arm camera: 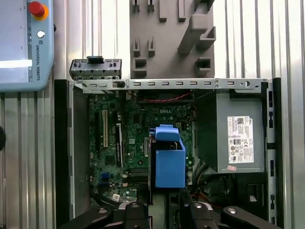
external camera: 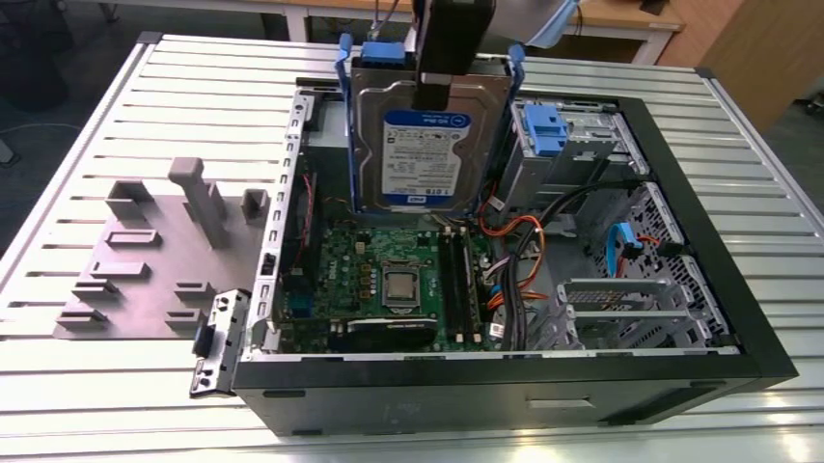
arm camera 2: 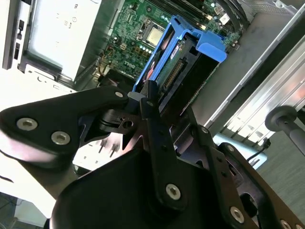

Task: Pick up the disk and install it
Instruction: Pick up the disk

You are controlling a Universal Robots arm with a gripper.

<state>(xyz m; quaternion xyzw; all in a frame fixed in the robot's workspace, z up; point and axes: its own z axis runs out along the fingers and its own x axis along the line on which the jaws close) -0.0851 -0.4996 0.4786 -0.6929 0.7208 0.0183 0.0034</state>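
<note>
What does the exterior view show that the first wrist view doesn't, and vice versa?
Exterior view: the disk held upright by the gripper over the computer case, its white-and-blue label facing the camera. First wrist view: a control box with a red button, and the white sticker on a grey box. Both: the disk's blue frame, the green circuit board, the grey holder plate.

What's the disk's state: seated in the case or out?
Out. The gripper holds the disk upright by its top edge, over the motherboard, not slotted into a bay.
</note>
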